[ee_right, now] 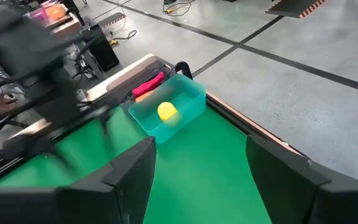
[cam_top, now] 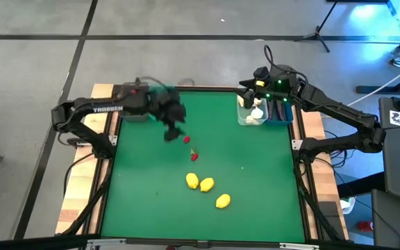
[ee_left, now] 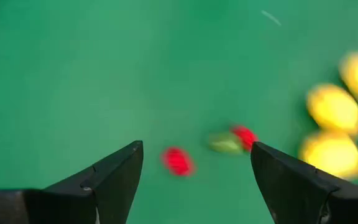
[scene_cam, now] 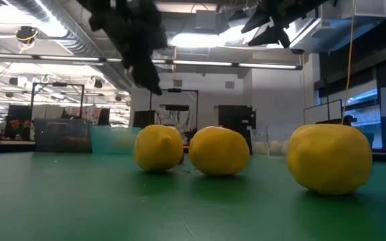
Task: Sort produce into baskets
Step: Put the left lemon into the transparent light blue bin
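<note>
My left gripper (cam_top: 174, 132) is open above the green mat. Its fingers stand over two tiny red berries (ee_left: 178, 160) (ee_left: 244, 137), one with a green leaf, and touch neither. The berries lie on the mat (cam_top: 187, 139) (cam_top: 194, 155). Three yellow lemons (cam_top: 192, 181) (cam_top: 206, 185) (cam_top: 223, 201) rest on the mat nearer the front. My right gripper (cam_top: 247, 92) is open and empty, above the clear bin (cam_top: 252, 114), which holds white garlic. The blue bin (cam_top: 280, 111) stands beside it. The teal bin (ee_right: 166, 109) holds a lemon (ee_right: 167, 111).
A red and an orange piece (ee_right: 148, 84) lie in the dark bin. The dark bin (scene_cam: 62, 136) stands at the far left, next to the teal one. The mat's wooden border (cam_top: 106, 90) runs round the table. The lemons fill the low view's foreground.
</note>
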You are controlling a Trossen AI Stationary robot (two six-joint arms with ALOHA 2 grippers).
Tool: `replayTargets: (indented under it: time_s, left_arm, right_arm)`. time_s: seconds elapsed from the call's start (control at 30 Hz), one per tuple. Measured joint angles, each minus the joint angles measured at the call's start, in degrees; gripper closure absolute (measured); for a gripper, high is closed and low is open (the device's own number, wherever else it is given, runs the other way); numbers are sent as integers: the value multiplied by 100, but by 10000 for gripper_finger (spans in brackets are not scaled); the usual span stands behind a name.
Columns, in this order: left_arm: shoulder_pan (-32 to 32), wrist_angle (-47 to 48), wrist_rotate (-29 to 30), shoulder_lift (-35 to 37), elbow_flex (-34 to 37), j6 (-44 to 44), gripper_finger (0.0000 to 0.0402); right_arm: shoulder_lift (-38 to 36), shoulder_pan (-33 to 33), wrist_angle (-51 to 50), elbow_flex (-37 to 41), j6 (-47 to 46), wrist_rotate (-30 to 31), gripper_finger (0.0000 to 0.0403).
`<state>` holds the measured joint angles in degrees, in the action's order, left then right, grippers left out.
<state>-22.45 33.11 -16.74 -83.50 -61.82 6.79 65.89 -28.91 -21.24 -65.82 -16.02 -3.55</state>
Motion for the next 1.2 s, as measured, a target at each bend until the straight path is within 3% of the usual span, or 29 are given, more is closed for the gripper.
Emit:
replayTargets:
  time_s: [0.13,0.3,0.57,0.87,1.2]
  left_arm:
    - [1055,110,-16,0,0,1169,108]
    - [1770,-122,-12,-3,20,1436,108]
    - [2306,-965,4,-282,48,1877,108]
    - [2617,-1560,-553,-1134,48,1976,108]
    - [3046,-2254,-499,-2103,48,1761,108]
  right_arm:
    - [0,0,-18,0,3,-4,155]
    - [0,0,-262,0,5,-29,155]
    - [2,0,-396,0,5,-50,155]
    - [4,0,-485,0,5,-52,155]
    - [4,2,-882,0,6,-52,155]
